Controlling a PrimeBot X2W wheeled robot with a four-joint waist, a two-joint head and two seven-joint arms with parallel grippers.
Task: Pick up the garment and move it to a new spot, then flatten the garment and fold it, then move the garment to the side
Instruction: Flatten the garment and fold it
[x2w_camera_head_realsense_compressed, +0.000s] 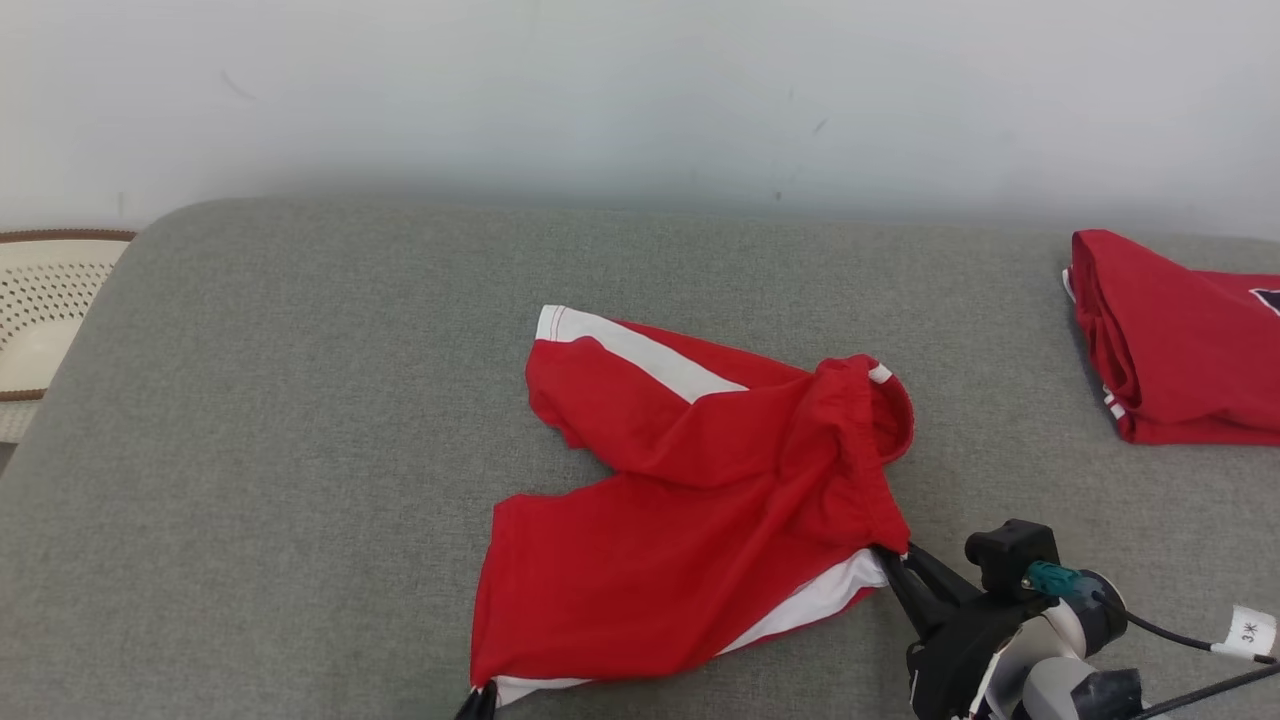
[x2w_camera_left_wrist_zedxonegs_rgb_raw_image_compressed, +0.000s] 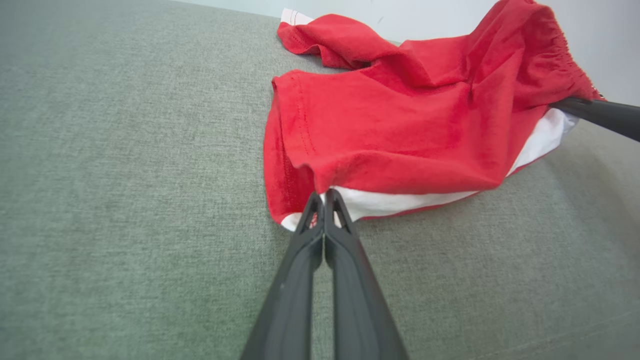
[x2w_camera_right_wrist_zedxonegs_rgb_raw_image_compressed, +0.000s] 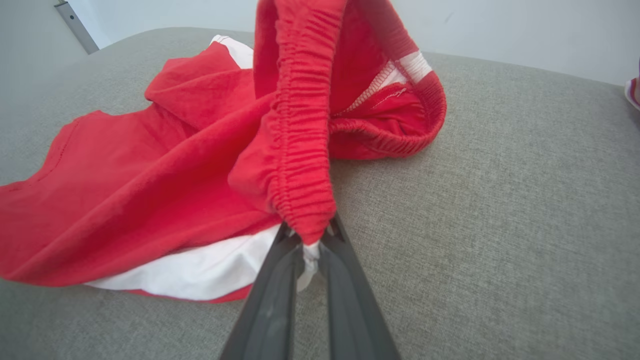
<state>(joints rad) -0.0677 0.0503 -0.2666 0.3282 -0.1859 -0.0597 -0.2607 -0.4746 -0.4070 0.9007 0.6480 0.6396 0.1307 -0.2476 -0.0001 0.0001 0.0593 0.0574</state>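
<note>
The garment (x2w_camera_head_realsense_compressed: 700, 480) is a pair of red shorts with white side stripes, crumpled on a grey padded table (x2w_camera_head_realsense_compressed: 300, 450). My left gripper (x2w_camera_left_wrist_zedxonegs_rgb_raw_image_compressed: 323, 200) is shut on the hem corner of the near leg (x2w_camera_left_wrist_zedxonegs_rgb_raw_image_compressed: 300, 220); in the head view just its tip (x2w_camera_head_realsense_compressed: 480, 700) pokes in at the bottom edge. My right gripper (x2w_camera_right_wrist_zedxonegs_rgb_raw_image_compressed: 310, 237) is shut on the gathered elastic waistband (x2w_camera_right_wrist_zedxonegs_rgb_raw_image_compressed: 300, 165), with white cloth pinched between its fingers. In the head view the right gripper (x2w_camera_head_realsense_compressed: 890, 562) meets the shorts at their lower right corner. Its dark finger (x2w_camera_left_wrist_zedxonegs_rgb_raw_image_compressed: 600, 112) also crosses the left wrist view at the right.
A second red garment (x2w_camera_head_realsense_compressed: 1180, 340) lies folded at the table's far right edge. A pale perforated basket (x2w_camera_head_realsense_compressed: 40, 310) stands beyond the table's left end. A pale wall (x2w_camera_head_realsense_compressed: 640, 90) runs behind the table. A tagged cable (x2w_camera_head_realsense_compressed: 1250, 632) trails off my right wrist.
</note>
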